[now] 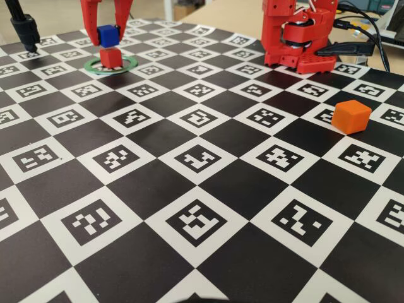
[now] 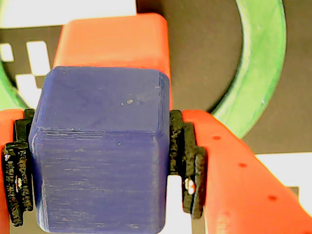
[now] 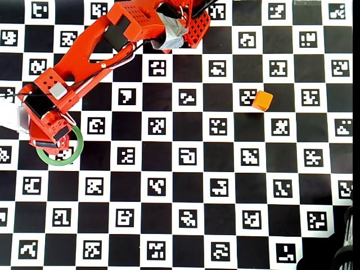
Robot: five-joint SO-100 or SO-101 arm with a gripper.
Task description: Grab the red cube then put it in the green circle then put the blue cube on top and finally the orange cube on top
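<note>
My gripper (image 1: 108, 39) is shut on the blue cube (image 1: 108, 34) and holds it just above the red cube (image 1: 110, 58). The red cube sits inside the green circle (image 1: 129, 65) at the far left of the board. In the wrist view the blue cube (image 2: 100, 151) fills the space between the black pads (image 2: 187, 161). The red cube (image 2: 114, 41) lies right behind it, with the green circle (image 2: 263, 73) around it. The orange cube (image 1: 351, 115) lies alone on the right, also in the overhead view (image 3: 262, 100). In the overhead view the gripper (image 3: 52, 140) covers both cubes over the green circle (image 3: 56, 162).
The red arm base (image 1: 297, 38) stands at the back of the checkered marker board, with cables to its right. A black stand (image 1: 25, 28) rises at the far left corner. The arm (image 3: 95, 56) stretches from the base to the circle.
</note>
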